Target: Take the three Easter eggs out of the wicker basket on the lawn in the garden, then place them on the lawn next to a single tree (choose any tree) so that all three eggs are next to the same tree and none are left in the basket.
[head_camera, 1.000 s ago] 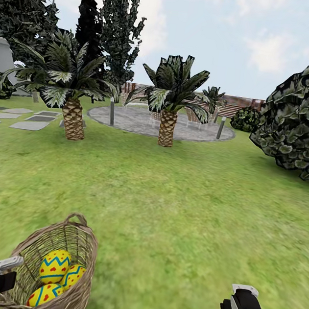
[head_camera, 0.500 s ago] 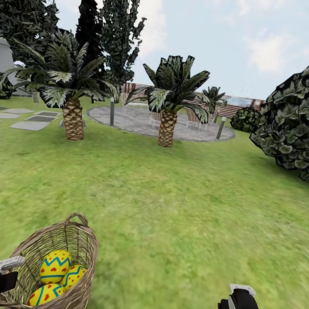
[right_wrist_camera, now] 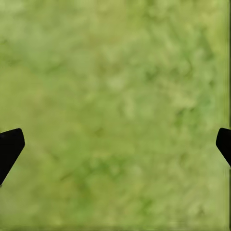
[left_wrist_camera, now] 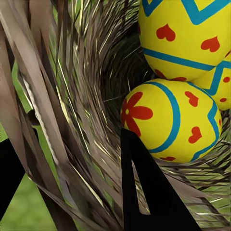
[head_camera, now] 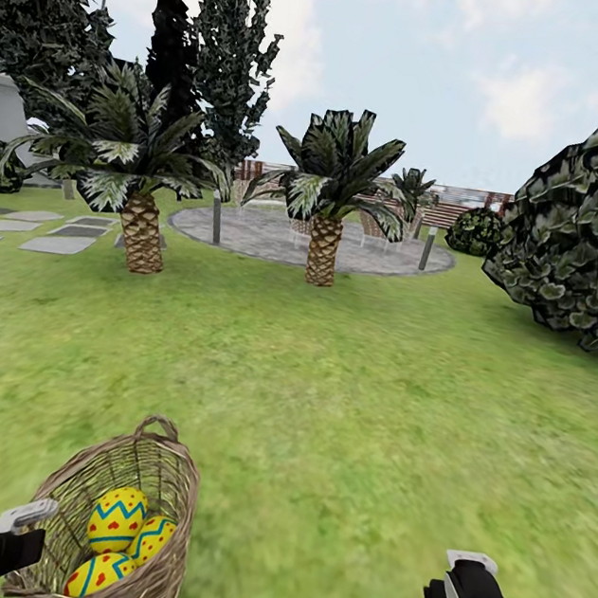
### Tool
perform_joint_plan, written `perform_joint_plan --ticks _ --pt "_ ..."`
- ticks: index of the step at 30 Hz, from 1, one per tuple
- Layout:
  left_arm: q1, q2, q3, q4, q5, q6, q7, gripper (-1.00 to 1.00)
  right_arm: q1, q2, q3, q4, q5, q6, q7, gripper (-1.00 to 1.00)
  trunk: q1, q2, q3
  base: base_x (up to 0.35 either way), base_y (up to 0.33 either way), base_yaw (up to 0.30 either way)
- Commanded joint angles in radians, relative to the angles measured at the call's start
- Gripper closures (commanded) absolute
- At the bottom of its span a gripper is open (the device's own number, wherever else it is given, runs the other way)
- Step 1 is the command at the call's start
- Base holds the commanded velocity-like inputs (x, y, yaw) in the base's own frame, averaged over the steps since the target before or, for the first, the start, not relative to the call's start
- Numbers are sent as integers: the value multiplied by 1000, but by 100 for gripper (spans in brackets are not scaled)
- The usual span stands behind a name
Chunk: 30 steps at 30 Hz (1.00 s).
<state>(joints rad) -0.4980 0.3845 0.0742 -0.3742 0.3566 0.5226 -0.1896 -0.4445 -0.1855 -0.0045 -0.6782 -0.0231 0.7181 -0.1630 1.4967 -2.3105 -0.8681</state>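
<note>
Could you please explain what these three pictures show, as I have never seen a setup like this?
These are simulator renders from a wheeled robot with two arms. The large picture comes from a camera on its head, looking down over a lawn with palm-like trees beyond. The left gripper grips the wall of a wicker basket, one finger inside and one outside. Three yellow Easter eggs lie in the basket. The right gripper holds nothing. The other two pictures come from cameras near each gripper: the left one looks into the basket at the eggs, the right one looks at bare grass between its spread dark fingertips.
</note>
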Motion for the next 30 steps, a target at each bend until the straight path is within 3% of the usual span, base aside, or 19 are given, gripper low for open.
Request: perform_joint_plan --ticks 1,6,9,13,30 --pt "-1 0 9 -2 7 8 -3 100 0 -2 0 4 -3 5 -3 -100 0 0 -1 0 0 0" --pt "-1 -2 9 -2 7 8 -3 100 0 5 2 17 -1 5 -7 -100 -8 14 5 0 0 0" --pt "-1 -22 8 -1 6 8 -2 100 0 6 1 16 -1 4 -9 -100 -19 35 15 0 0 0" --pt "-1 -28 8 0 5 8 -1 100 0 10 2 15 -3 4 -8 -100 -35 63 26 0 0 -52" --pt "-1 -36 8 0 5 8 -1 100 0 12 -2 9 -3 4 -10 -100 -100 182 75 0 0 -262"
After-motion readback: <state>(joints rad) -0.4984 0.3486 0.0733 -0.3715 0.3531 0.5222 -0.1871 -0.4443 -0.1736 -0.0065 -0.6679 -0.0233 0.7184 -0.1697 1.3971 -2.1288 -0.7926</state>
